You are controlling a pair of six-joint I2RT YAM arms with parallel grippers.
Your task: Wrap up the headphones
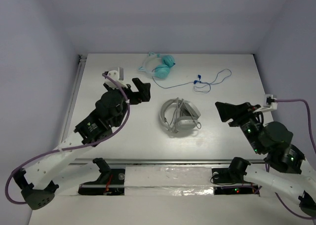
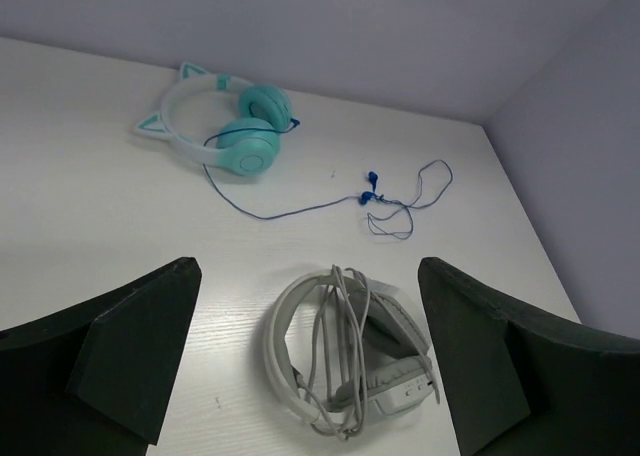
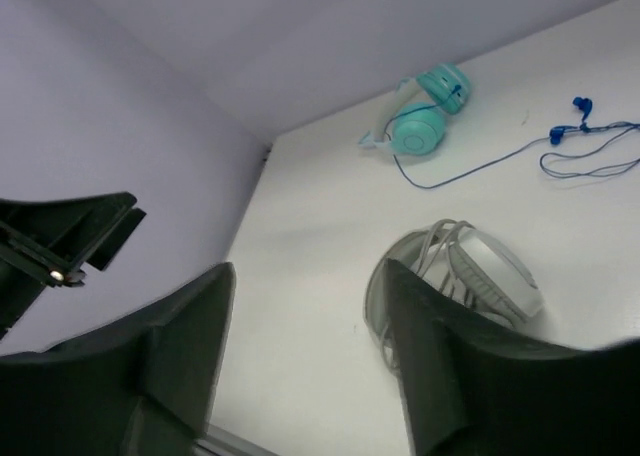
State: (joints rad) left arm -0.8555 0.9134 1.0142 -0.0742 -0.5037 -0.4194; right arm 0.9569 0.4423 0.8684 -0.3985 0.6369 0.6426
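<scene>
Looking down from the top camera, you have the white over-ear headphones with the wide headband and light-grey oval cups (image 1: 180, 115) lying flat on the white table (image 1: 123, 136), about midway between your two arms. From the left wrist camera these headphones (image 2: 345, 361) show several strands of thin pale cable looped across the headband and over the cups, gathered close to the body rather than trailing out over the table.

Your left gripper (image 1: 143, 91) sits to the left of the headphones, apart from them and pointed toward them. In its own camera the left gripper (image 2: 308, 266) has its two black fingers spread wide with nothing between them, and the headphones show in the gap below.

Your right gripper (image 1: 222, 112) is on the opposite side, near the headphones but not touching. Its wrist camera shows the right gripper (image 3: 308, 271) likewise spread apart and holding nothing, with the headphones (image 3: 470, 266) partly hidden behind one finger.

Farther back on the table lie the smaller teal cat-ear headphones (image 1: 162, 66), and to their right the thin blue-wired earbuds (image 1: 207, 81). Both are well apart from your grippers and from the white headphones.
</scene>
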